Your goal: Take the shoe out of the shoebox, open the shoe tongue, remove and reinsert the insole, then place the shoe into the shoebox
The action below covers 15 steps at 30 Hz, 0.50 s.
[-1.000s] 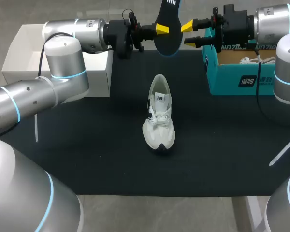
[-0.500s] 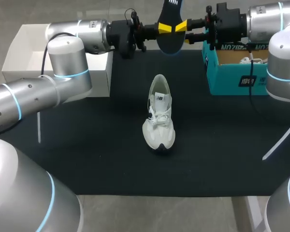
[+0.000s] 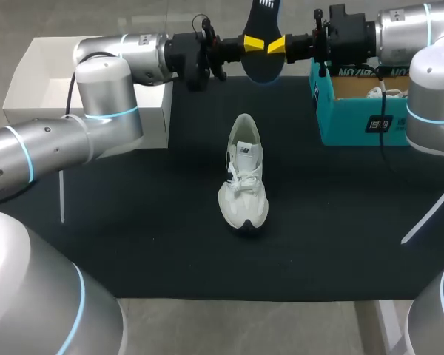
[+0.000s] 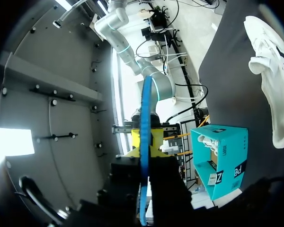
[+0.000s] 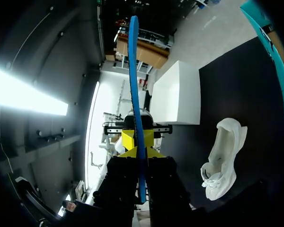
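The dark insole (image 3: 260,68), blue along its edge, hangs in the air above the far middle of the table, standing roughly upright. It is held from both sides. The left gripper (image 3: 251,43) comes in from the left and pinches it between its yellow tips, and the right gripper (image 3: 277,46) comes in from the right and pinches it at about the same height.

In the left wrist view the insole (image 4: 145,104) runs edge-on straight out between the fingers of the left gripper (image 4: 146,142). The right wrist view shows the same for the insole (image 5: 132,61) and the right gripper (image 5: 137,142).

Nearer, the white sneaker (image 3: 244,177) lies on the black mat (image 3: 133,222) at the middle of the table. Its toe points to the near edge and its heel to the far side. It is well apart from both grippers.

At the far right stands the open teal shoebox (image 3: 355,122), with part of another white shoe (image 3: 385,92) showing inside it. At the far left, under the left arm, stands an open white box (image 3: 29,74).
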Each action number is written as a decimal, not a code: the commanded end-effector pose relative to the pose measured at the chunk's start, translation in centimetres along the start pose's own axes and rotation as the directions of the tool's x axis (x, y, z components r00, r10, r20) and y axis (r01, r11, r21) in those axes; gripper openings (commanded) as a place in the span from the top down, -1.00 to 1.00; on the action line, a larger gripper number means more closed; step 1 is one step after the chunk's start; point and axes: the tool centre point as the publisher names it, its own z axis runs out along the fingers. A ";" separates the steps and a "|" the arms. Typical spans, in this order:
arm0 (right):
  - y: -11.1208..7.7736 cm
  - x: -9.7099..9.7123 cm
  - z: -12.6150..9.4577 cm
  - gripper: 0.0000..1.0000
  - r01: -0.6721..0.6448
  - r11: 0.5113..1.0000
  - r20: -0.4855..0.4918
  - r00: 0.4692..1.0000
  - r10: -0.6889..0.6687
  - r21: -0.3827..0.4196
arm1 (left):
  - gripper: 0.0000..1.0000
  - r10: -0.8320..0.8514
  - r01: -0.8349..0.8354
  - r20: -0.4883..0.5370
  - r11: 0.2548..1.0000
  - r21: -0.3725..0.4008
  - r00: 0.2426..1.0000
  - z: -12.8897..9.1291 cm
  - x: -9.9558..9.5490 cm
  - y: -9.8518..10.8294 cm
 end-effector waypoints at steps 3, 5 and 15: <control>0.0 -0.3 0.0 1.00 0.008 1.000 -0.003 1.000 -0.008 -0.006 | -1.00 -0.008 0.008 0.002 1.000 -0.003 1.000 -0.1 0.2 0.3; 0.0 -0.3 -0.1 1.00 0.015 1.000 -0.003 1.000 -0.015 -0.012 | -1.00 -0.007 0.007 -0.007 1.000 -0.007 1.000 -0.5 0.2 0.6; 0.5 0.1 -1.3 1.00 0.113 0.990 0.123 0.987 -0.102 -0.084 | -1.00 -0.048 0.045 -0.055 0.997 -0.055 0.997 -4.4 0.1 1.8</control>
